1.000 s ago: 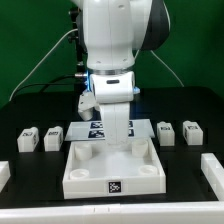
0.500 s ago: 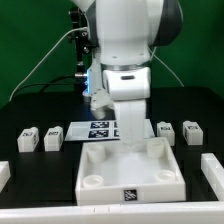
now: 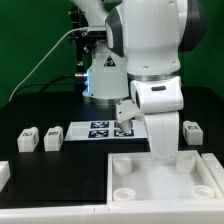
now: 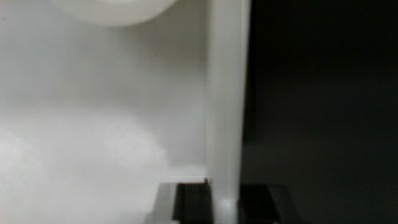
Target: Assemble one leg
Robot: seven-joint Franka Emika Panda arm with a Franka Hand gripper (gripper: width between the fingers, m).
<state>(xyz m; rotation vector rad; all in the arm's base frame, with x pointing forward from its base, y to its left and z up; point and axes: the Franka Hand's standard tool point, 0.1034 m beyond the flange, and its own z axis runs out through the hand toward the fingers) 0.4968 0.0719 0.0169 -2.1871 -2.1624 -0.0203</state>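
Note:
My gripper [image 3: 166,148] is shut on the back wall of the large white square tray [image 3: 150,198], which lies at the front on the exterior view's right. In the wrist view, the thin tray wall [image 4: 228,100] runs between my two dark fingers [image 4: 192,205], with a round corner socket [image 4: 107,10] beyond. Small white legs with tags lie on the black table: two on the exterior view's left [image 3: 28,137] [image 3: 52,136] and one on the right [image 3: 191,131]. None is held.
The marker board [image 3: 100,129] lies behind the tray, near the arm's base. A white block [image 3: 4,172] sits at the front edge on the exterior view's left. Cables run at the back left.
My gripper and the tray it grips have slid together toward the exterior view's right and a little nearer the front. The legs have stayed in place.

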